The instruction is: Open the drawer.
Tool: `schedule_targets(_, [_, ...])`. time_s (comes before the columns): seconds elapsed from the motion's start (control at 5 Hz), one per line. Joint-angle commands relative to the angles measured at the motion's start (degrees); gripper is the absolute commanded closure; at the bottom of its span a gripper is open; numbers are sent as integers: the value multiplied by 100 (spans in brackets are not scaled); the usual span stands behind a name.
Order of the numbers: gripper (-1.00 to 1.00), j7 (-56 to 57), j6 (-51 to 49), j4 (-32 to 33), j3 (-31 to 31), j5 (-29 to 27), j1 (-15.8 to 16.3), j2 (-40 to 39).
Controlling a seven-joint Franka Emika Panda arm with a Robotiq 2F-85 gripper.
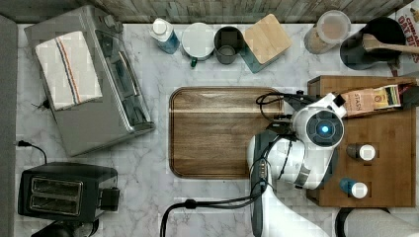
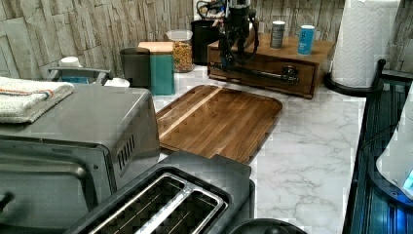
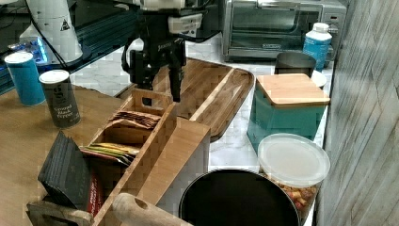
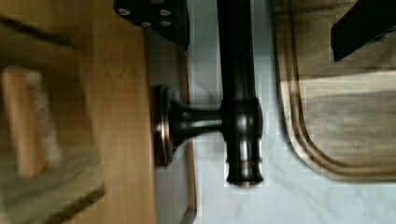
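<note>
Top view: my arm hides my gripper beside the tray (image 1: 217, 131). Left view — my gripper (image 2: 229, 57) hangs at the drawer (image 2: 263, 75) front. Wrist view — my fingers (image 4: 156, 16) spread apart, straddling the handle (image 4: 238, 93).

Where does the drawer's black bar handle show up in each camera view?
Top view: hidden beneath the arm.
Left view: the handle runs across the drawer front, upper centre.
Right view: hidden behind the gripper.
Wrist view: the handle runs vertically at centre.
Shared landmark: the dark wooden tray beside it.
</note>
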State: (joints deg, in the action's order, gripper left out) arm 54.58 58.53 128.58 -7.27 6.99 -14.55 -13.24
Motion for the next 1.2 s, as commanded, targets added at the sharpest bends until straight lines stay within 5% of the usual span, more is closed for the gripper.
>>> schedule_targets(0.2, [-100, -168, 403, 722, -6, -37, 30, 39])
schedule_targets(1.2, [-100, 120, 764, 828, 110, -217, -58, -378])
